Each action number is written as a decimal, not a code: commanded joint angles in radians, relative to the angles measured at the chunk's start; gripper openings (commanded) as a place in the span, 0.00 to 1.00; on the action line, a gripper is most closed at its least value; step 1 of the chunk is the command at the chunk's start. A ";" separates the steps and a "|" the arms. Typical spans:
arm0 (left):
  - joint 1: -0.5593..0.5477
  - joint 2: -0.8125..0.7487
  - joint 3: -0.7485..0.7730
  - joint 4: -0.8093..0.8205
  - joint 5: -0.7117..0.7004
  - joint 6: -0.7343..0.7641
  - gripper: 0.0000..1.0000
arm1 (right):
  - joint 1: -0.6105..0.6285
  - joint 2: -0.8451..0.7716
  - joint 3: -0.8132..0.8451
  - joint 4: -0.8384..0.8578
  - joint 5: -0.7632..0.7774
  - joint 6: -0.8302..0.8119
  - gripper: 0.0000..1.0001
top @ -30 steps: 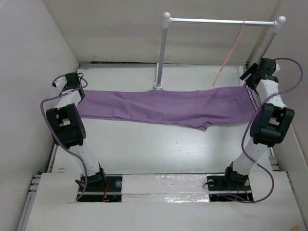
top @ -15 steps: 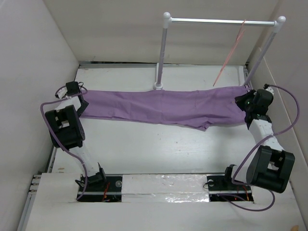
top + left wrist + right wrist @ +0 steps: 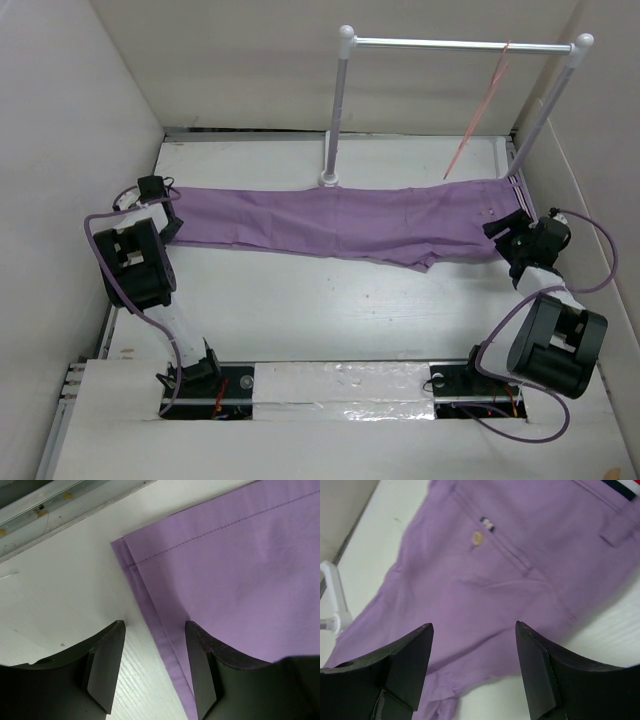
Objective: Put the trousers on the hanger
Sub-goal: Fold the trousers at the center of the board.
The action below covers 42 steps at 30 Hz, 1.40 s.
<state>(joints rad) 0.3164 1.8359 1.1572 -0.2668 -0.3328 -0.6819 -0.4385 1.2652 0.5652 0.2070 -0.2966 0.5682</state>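
Note:
The purple trousers (image 3: pixel 340 222) lie flat across the table, leg hems at the left, striped waistband (image 3: pixel 518 192) at the right. The pink wire hanger (image 3: pixel 480 108) hangs from the rack's silver crossbar (image 3: pixel 460 44), above the waist end. My left gripper (image 3: pixel 168 222) is open over the leg hem; in its wrist view the hem edge (image 3: pixel 150 615) runs between the open fingers (image 3: pixel 155 630). My right gripper (image 3: pixel 500 240) is open just above the seat of the trousers (image 3: pixel 485 575), near the back pocket button (image 3: pixel 477 538). Neither holds anything.
The rack's white post (image 3: pixel 336 110) stands on its base (image 3: pixel 328 180) touching the trousers' far edge; the second post (image 3: pixel 545 105) rises at the right. White walls close in left, right and back. A metal rail (image 3: pixel 55 505) runs along the table's left side.
My right arm has swung from the far right corner down toward me and lowered its gripper over the trousers' waist end. The left gripper has shifted slightly toward the hem. The trousers lie as before.

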 commanded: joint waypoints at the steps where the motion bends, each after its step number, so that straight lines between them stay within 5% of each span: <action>1: 0.006 -0.024 -0.008 -0.023 -0.040 0.013 0.49 | -0.029 0.013 -0.047 0.103 -0.029 -0.016 0.73; 8: 0.006 0.025 0.010 -0.029 -0.038 0.021 0.49 | -0.003 0.048 -0.099 0.141 -0.075 -0.011 0.68; 14: 0.006 0.045 0.015 -0.015 -0.026 0.013 0.38 | 0.087 0.028 -0.143 0.173 -0.016 -0.005 0.67; 22: 0.006 0.069 0.039 0.029 0.003 0.024 0.00 | 0.112 0.138 -0.160 0.253 -0.010 -0.008 0.71; 26: 0.006 0.066 0.053 0.018 -0.008 0.038 0.00 | 0.112 0.181 -0.154 0.269 -0.007 0.002 0.72; 30: 0.006 0.026 0.064 0.017 -0.040 0.067 0.00 | 0.112 0.175 -0.143 0.247 0.007 -0.002 0.53; 36: 0.006 -0.012 0.072 0.012 -0.075 0.110 0.00 | 0.121 0.105 -0.168 0.212 0.024 -0.017 0.60; 42: 0.006 -0.013 0.075 0.017 -0.063 0.111 0.00 | 0.249 -0.142 -0.232 0.095 0.111 -0.093 0.65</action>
<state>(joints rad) 0.3161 1.8824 1.1957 -0.2356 -0.3676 -0.5930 -0.2501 1.2152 0.3508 0.3454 -0.2440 0.5365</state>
